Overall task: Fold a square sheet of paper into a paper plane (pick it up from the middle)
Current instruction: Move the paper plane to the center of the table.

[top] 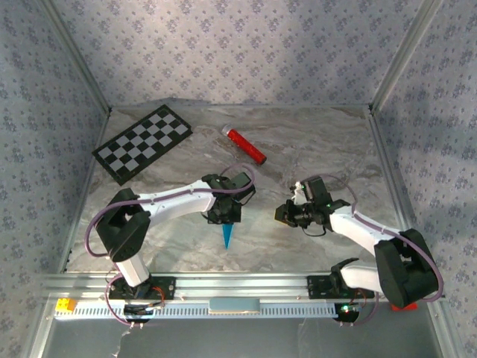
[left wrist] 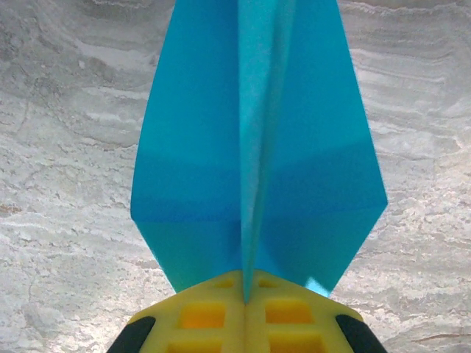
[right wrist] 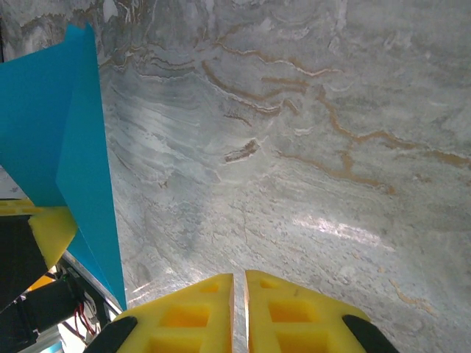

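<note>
**A:** What is the paper plane like up close?

**B:** It is thin, smooth, bright blue paper folded into a narrow kite shape. A sharp centre crease stands up as a ridge along its length. The flaps on either side lie flat, and a darker band crosses them where the layers overlap.

**A:** Who has it?

**B:** The left gripper has it. Its yellow fingers are blocky plastic with square recesses. They are pressed together on the centre fold at one narrow end of the plane.

**A:** Which way does it point?

**B:** From above, its long axis runs from far to near, and the pointed tip aims at the near edge of the table, towards the arm bases. It sits in the middle of the table, just below the left wrist. I cannot tell whether the tip touches the surface.

**A:** And the other arm?

**B:** The right gripper sits near the plane on its right side, apart from it. In its own camera, its fingers are the same yellow plastic. They are closed almost flush, with only a hairline slit between them, above the grey marbled tabletop with its brownish veins. The plane's blue edge shows at the left of that view.

**A:** What else is on the table?

**B:** A flat black-and-white checkerboard lies at the far left, set at an angle. A glossy red cylinder lies on its side beyond the grippers, well apart from the plane.
</note>
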You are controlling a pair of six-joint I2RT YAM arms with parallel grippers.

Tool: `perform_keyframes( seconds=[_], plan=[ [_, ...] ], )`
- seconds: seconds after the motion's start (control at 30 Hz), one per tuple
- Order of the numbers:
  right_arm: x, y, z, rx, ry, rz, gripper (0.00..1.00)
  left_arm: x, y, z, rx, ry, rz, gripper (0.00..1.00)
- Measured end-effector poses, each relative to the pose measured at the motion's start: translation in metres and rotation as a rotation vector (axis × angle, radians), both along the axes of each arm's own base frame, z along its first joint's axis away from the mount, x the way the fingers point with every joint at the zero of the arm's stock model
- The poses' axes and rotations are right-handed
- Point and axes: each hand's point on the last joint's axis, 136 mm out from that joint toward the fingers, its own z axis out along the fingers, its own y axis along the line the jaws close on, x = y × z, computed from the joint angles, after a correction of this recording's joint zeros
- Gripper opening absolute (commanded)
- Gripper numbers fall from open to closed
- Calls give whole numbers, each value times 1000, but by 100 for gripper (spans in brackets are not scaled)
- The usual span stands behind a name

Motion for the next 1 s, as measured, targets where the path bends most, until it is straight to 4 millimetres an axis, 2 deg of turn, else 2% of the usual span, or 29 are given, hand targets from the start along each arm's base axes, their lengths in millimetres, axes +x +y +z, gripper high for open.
perform_keyframes(
  seconds=[0.2, 0.63, 1.0],
  plan=[
    [0, 2, -5, -10, 21, 6, 13, 0, 0, -5, 13, 8, -7, 0],
    [4, 14, 8, 9, -15, 39, 18, -2, 3, -22, 46, 31, -6, 0],
    [4, 14, 7, 8, -11, 41, 19, -3, 1, -24, 41, 28, -10, 6]
  ],
)
